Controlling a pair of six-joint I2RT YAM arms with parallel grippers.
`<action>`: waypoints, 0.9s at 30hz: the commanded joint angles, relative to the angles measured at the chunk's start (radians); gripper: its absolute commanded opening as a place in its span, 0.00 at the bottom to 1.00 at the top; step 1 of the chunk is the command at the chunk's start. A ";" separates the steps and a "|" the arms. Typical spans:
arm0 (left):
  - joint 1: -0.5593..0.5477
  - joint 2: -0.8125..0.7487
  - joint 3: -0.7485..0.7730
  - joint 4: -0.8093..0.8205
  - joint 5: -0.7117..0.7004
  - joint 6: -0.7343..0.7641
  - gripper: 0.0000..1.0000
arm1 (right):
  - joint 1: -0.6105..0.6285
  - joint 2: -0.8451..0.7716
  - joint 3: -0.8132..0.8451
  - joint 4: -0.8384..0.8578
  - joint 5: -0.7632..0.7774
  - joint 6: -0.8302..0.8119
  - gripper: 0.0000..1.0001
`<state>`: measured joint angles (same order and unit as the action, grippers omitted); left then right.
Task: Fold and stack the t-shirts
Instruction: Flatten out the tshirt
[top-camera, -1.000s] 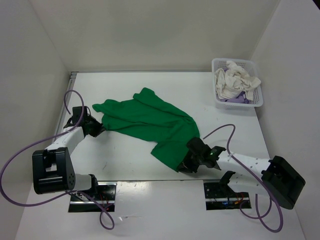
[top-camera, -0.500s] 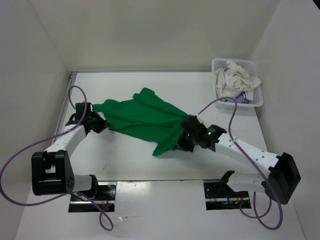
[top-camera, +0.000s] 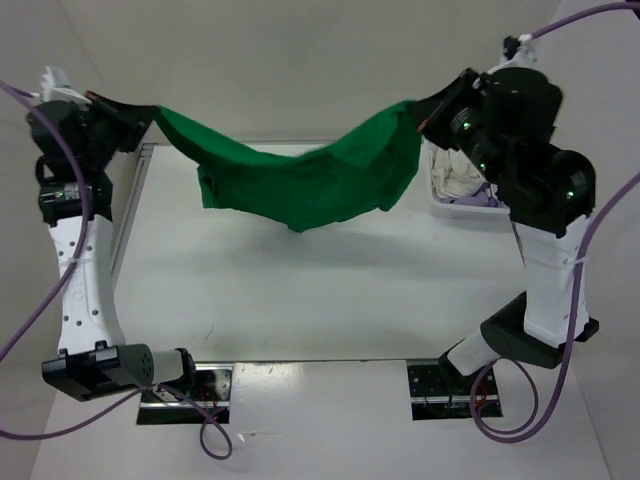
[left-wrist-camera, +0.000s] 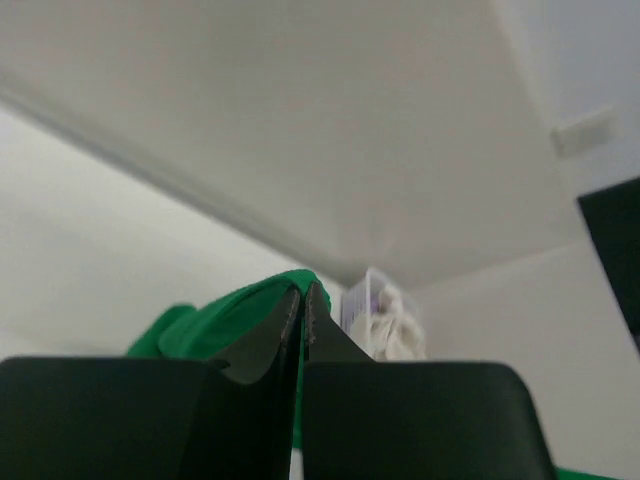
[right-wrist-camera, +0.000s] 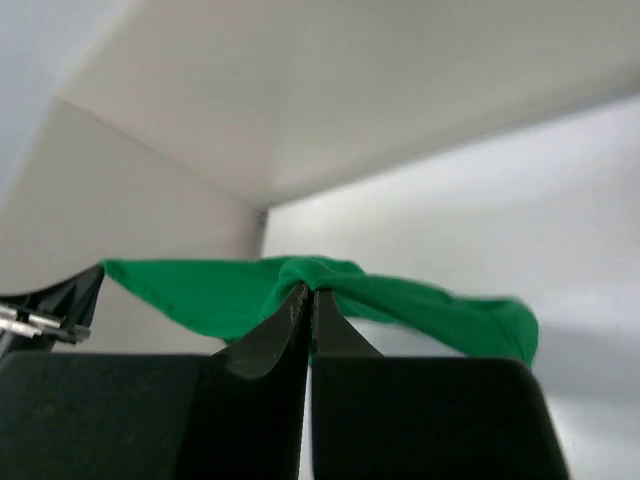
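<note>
Cloth fills the middle of the scene: the green t-shirt (top-camera: 300, 185) hangs strung out in the air between the two arms, above the white table (top-camera: 300, 300). It sags in the centre like a hammock, with loose folds bunched along its lower edge. From where I stand I cannot tell whether the lowest fold clears the tabletop. The left gripper (top-camera: 150, 118) is high up at the far left, near the side wall, its jaws clenched on one end of the shirt. In the left wrist view the two dark fingers are pressed together with green fabric pinched between them. The right gripper (top-camera: 420, 112) is up at a similar height on the far right, also clamped tight on the opposite end. The right wrist view shows its fingertips closed on a green fold, the rest of the shirt stretching away to the left and right behind them. Both arms stand tall, their purple cables (top-camera: 70, 240) trailing down. Behind the right arm, at the far right corner of the table, sits the white basket (top-camera: 470, 210), mostly hidden. The white-cream t-shirt (top-camera: 455, 180) lies crumpled inside it, and a bit of the light purple t-shirt (top-camera: 480, 200) shows beneath that.
</note>
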<state>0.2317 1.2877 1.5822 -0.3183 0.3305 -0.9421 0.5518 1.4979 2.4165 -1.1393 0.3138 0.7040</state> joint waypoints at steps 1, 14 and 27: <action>0.061 -0.037 0.177 -0.051 0.035 -0.035 0.00 | -0.004 0.050 0.245 -0.114 0.064 -0.121 0.00; 0.070 -0.028 0.075 -0.019 -0.030 -0.018 0.00 | -0.228 0.108 0.092 0.211 -0.151 -0.208 0.00; 0.052 0.268 0.094 0.137 -0.033 -0.053 0.00 | -0.421 0.570 0.382 0.320 -0.300 -0.187 0.00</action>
<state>0.2878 1.5570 1.5688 -0.3050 0.2996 -0.9764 0.1715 2.1685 2.6896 -0.9344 0.0505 0.5068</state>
